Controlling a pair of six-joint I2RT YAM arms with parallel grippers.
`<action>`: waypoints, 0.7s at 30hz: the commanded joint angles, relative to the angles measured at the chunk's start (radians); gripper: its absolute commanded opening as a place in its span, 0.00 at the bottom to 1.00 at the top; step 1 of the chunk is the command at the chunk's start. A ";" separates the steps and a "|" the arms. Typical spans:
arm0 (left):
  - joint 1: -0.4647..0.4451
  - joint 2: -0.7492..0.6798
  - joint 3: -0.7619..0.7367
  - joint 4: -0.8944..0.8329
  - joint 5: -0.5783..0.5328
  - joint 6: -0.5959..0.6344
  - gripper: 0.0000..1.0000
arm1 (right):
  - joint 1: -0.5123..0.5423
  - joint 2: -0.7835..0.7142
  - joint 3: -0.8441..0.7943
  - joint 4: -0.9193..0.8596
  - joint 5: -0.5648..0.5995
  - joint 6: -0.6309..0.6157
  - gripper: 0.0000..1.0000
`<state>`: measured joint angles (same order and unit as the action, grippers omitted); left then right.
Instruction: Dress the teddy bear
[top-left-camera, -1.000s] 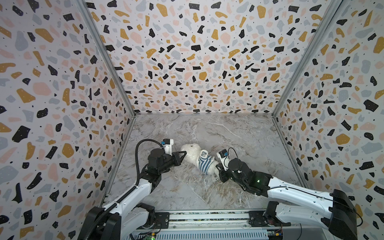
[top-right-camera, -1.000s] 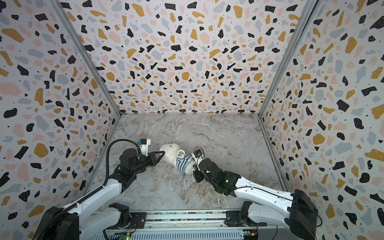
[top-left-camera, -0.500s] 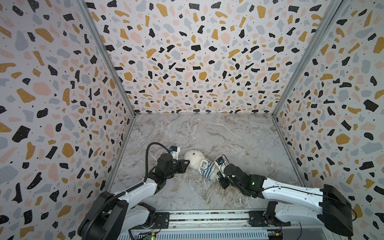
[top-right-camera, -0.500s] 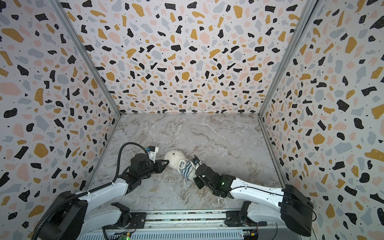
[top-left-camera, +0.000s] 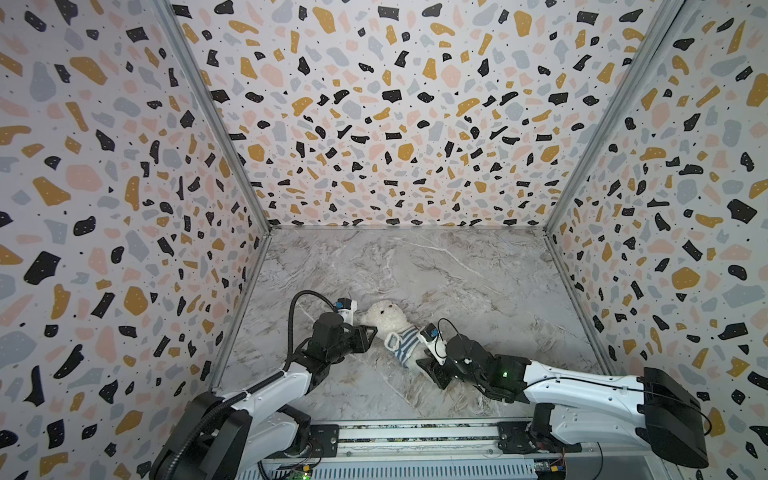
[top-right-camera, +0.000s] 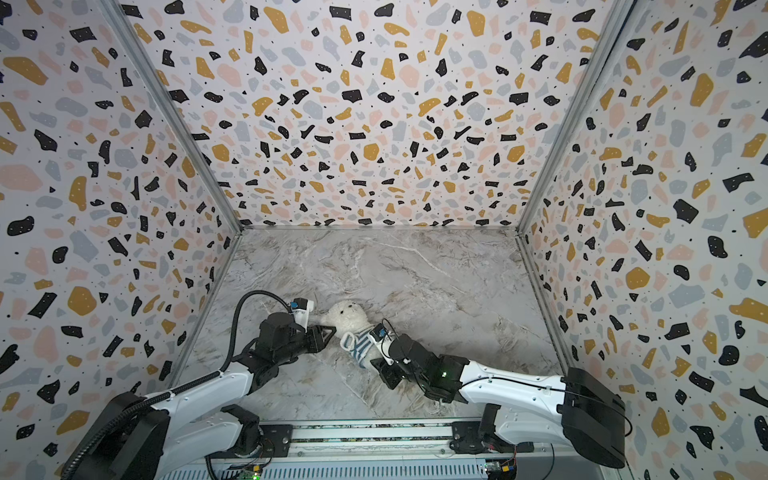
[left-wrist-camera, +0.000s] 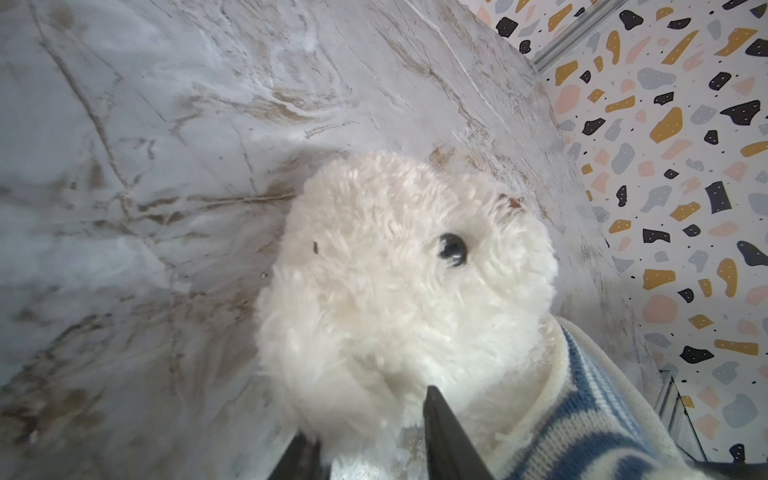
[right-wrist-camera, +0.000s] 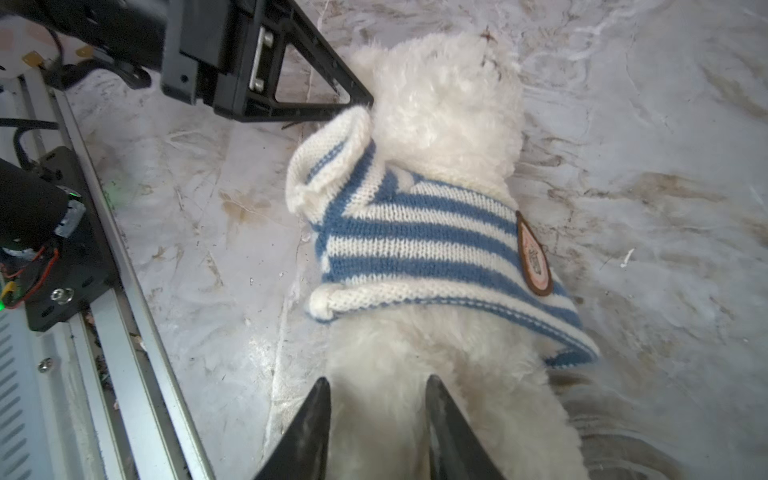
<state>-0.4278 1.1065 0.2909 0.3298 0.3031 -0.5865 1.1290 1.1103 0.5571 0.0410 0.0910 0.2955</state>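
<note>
The teddy bear (top-left-camera: 388, 316) (top-right-camera: 348, 315) lies on the marble floor, head toward the back left, with the blue-and-white striped shirt (top-left-camera: 405, 348) (top-right-camera: 360, 344) round its body. My left gripper (top-left-camera: 371, 332) (top-right-camera: 331, 332) is at its neck, open, cream fur between the fingertips in the left wrist view (left-wrist-camera: 370, 415). My right gripper (top-left-camera: 426, 368) (top-right-camera: 380, 368) is at the bear's lower end, open, its fingers either side of a furry leg (right-wrist-camera: 377, 379). The right wrist view shows the shirt (right-wrist-camera: 407, 232), its brown badge (right-wrist-camera: 534, 253) and a rolled collar.
Terrazzo-patterned walls close in the floor on the left, back and right. A metal rail (top-left-camera: 415, 432) (right-wrist-camera: 124, 270) with the arm bases runs along the front edge, in front of the bear. Bare marble floor (top-left-camera: 436, 270) stretches toward the back wall.
Both grippers have gone from shut to open. Both arms dipped toward the front, and the bear has hardly moved.
</note>
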 joint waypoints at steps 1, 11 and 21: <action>-0.002 -0.025 -0.019 -0.004 -0.013 0.015 0.38 | 0.003 -0.057 0.070 -0.001 -0.004 0.018 0.43; -0.003 -0.034 -0.064 0.045 0.004 -0.022 0.38 | -0.068 0.137 0.247 -0.094 0.033 0.111 0.47; -0.004 -0.105 -0.079 -0.014 0.016 -0.027 0.39 | -0.087 0.277 0.228 -0.065 -0.013 0.126 0.45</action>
<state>-0.4278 1.0367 0.2184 0.3290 0.3077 -0.6144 1.0492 1.3808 0.7918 -0.0154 0.0925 0.4038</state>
